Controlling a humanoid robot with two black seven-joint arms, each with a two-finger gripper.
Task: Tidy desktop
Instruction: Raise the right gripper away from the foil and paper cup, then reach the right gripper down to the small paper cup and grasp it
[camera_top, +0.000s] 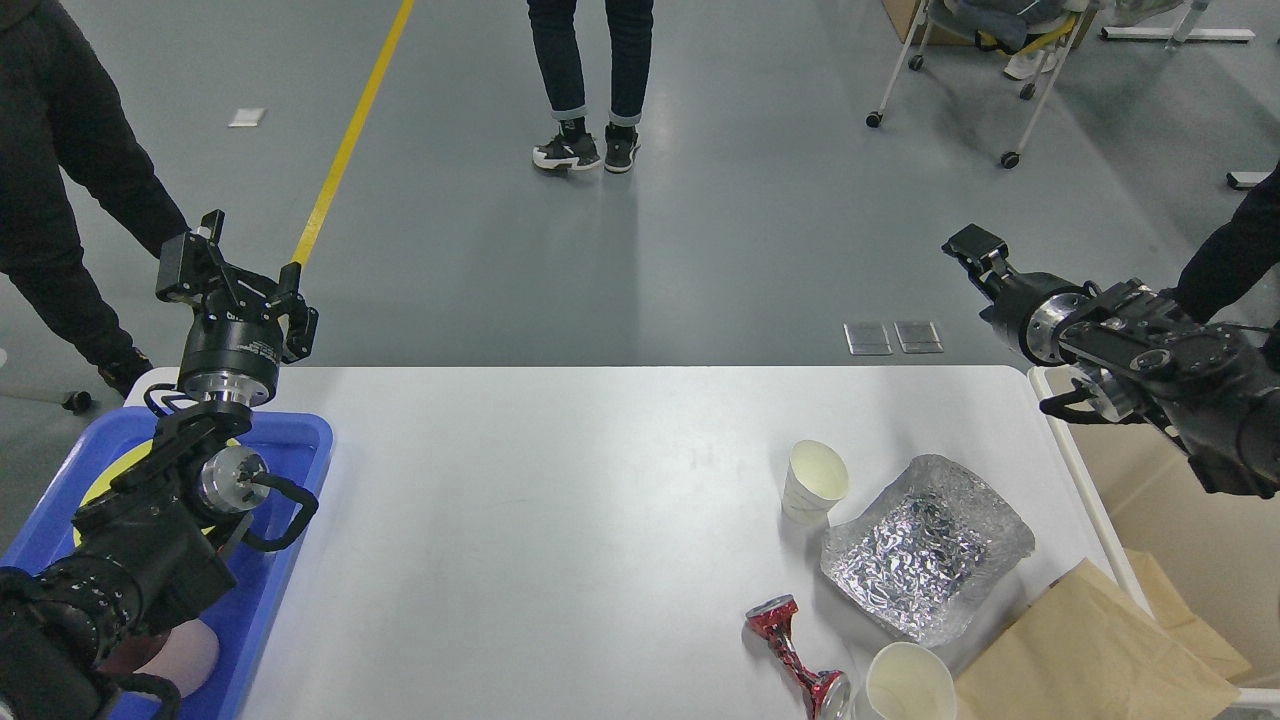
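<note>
We see the left and middle of the desktop (520, 520) lying bare, so a gripper could sweep there freely from the far edge to the near one. Our left arm stands over the blue tray (290, 520) at the left edge, blocking that corner. The clutter sits at the right: a paper cup (815, 482) upright, the crumpled foil tray (925, 562) just beside it, a crushed red can (795, 655) and a second paper cup (910, 685) near the front edge, and a brown paper bag (1090, 655) overhanging the corner. A narrow bare strip runs behind the foil along the far right edge.
</note>
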